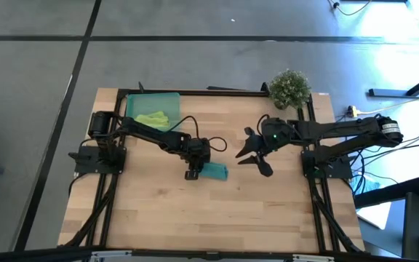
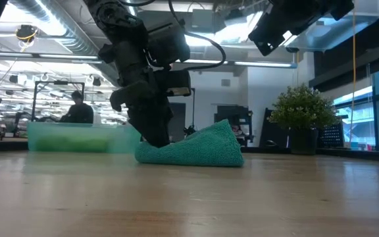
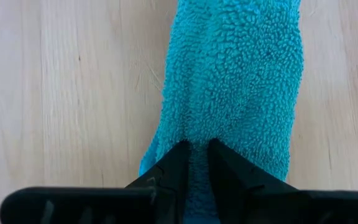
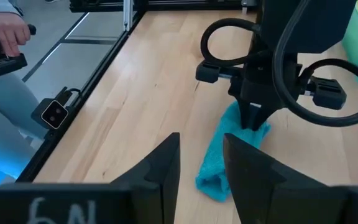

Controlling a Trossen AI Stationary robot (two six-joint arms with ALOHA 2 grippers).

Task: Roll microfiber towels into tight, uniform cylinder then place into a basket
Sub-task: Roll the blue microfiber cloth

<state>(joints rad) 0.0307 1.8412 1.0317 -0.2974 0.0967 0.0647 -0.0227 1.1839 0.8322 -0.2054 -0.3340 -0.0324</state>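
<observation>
A teal microfiber towel lies bunched into a loose roll in the middle of the wooden table. My left gripper is shut on the end of it that faces the table's left. The lime-green towel lies crumpled inside the translucent teal basket at the far left. My right gripper hangs open above the table, right of the teal towel, with nothing between its fingers. My left gripper pinches a raised fold at the teal towel's left end between its two fingers. The fingers slant steeply down from the table's left, in line with the roll. The towel rests on the table, its far part humped higher.
A potted plant stands at the far right corner. Black frame rails run along the table's sides. In the right wrist view a person's hand with a controller shows beyond the table edge. Bare wood lies toward the near edge.
</observation>
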